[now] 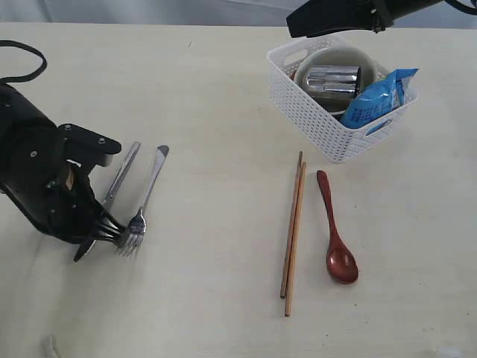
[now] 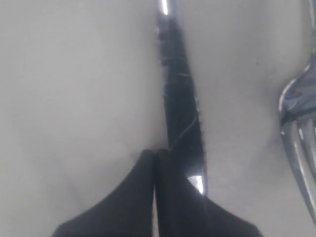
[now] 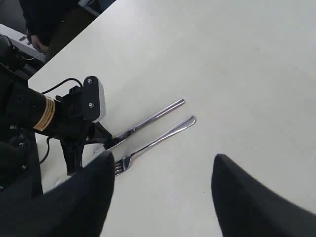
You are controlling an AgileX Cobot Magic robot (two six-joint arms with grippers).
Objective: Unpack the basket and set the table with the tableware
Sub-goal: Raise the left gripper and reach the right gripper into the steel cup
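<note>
From the exterior view, I judge the unpacking about half done. The knife (image 1: 121,173) and fork (image 1: 147,198) lie side by side on the desk (image 1: 223,89) on the left. The two chopsticks (image 1: 293,231) and the wooden spoon (image 1: 335,235) lie out in the middle. The white basket (image 1: 313,123), far right, holds the cream bowl (image 1: 337,54) with the steel cup (image 1: 332,79) lying in it. The blue snack bag (image 1: 380,97) is propped against the near wall. I see no small plate, so it may be hidden under the bowl. My left end effector (image 1: 100,231) is low at the knife's blade end, close to the fork's tines. My right arm (image 1: 335,19) hangs over the basket.

In the left wrist view, my left end effector (image 2: 155,157) is closed tip to tip, with nothing visible between the fingers. The knife blade lies along the side of one finger. I cannot tell whether they touch. The fork's tines sit just beside it, apart.

In the right wrist view, my right end effector (image 3: 163,160) is part open and empty. It looks across the desk at the knife and fork, and the basket is out of its frame.

The step in hand, as I read it, is settling the knife. The next move belongs to my right arm: come down into the basket and close on the cup, or the bowl's rim, without snagging the bag.
</note>
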